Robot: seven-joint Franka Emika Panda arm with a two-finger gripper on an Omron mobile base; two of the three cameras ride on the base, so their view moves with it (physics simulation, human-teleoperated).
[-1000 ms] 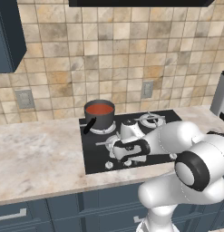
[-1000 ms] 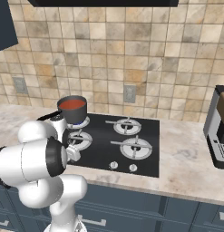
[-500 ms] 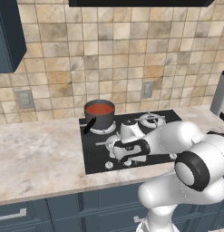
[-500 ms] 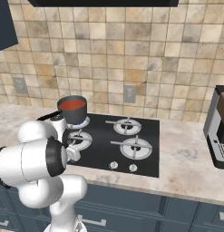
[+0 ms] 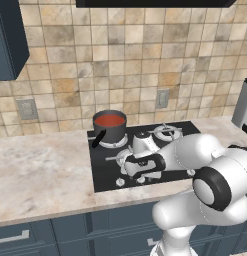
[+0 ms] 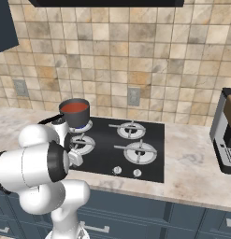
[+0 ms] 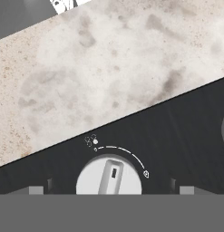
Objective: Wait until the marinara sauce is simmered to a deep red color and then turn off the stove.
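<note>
Hovering with jaws apart, the claw (image 7: 109, 190) straddles a stove (image 7: 177, 136) knob (image 7: 109, 179).

Glossy white robot arm (image 5: 195, 150) made of smooth, rounded, bulbous segments, with black bands ringing its joints, a fat white elbow (image 6: 30, 165) and a dark grey tool (image 5: 143, 166) at its end

marinara sauce (image 5: 110, 120): red disc in saucepan, rear-left burner | stove (image 5: 172, 145): black cooktop, counter-set
</note>
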